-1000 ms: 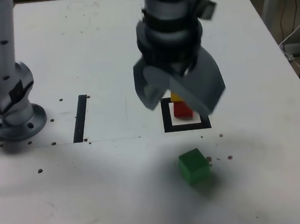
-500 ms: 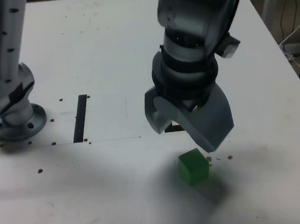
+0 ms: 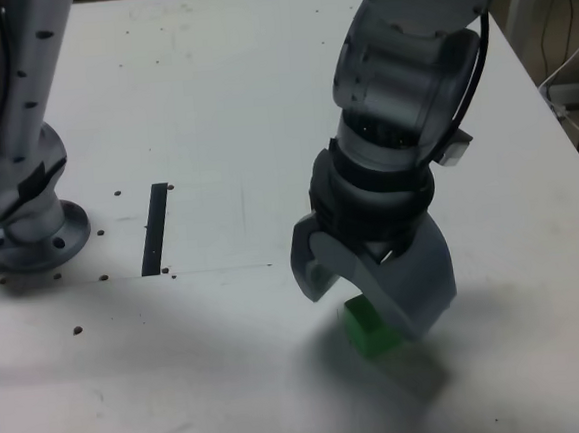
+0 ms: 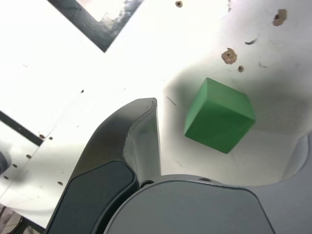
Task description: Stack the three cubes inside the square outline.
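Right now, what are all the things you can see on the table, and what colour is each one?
green cube: one, green, on the table between the open jaws of the tool, not gripped.
square outline: one corner showing in the wrist view, black tape; hidden behind the arm in the exterior view.
tape strip: one, black, straight, toward the exterior view's left.
table: one, white, with small dark specks.
cables: a few, white and dark, off the table at the exterior view's right.
arm base: one, silver-grey, at the exterior view's left.
tool: one, grey, open, low over the green cube.
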